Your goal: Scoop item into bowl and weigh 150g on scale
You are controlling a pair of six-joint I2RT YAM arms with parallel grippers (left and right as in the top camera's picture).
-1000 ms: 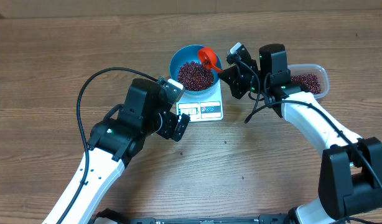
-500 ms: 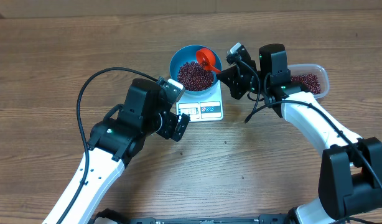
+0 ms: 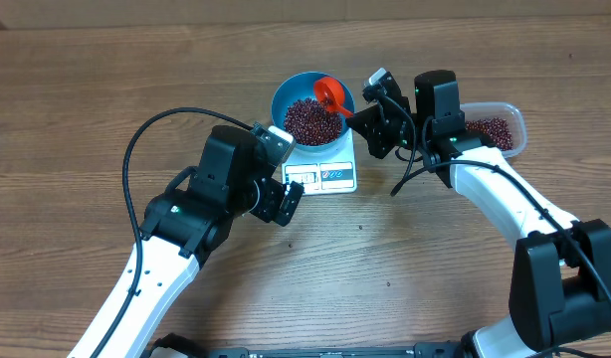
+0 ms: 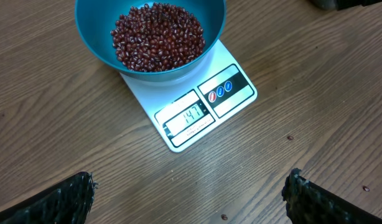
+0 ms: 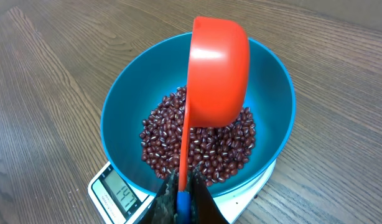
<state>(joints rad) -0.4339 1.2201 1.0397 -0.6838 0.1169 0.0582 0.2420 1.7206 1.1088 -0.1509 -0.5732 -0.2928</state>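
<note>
The right end effector (image 5: 183,200) is clamping the thin handle of one glossy orange-red plastic scoop (image 5: 219,68), which is tilting over one round blue plastic bowl (image 5: 119,115). Small red-brown beans (image 5: 203,149) are heaping inside it, on one flat white scale (image 4: 197,109). The left end effector (image 4: 188,205) is hanging nearby, fingers apart.

bowl (image 3: 280,99): 1 | scale (image 3: 330,176): 1 | red scoop (image 3: 332,93): 1 | clear container (image 3: 515,124): 1 | beans (image 3: 310,120): many, uncounted
</note>
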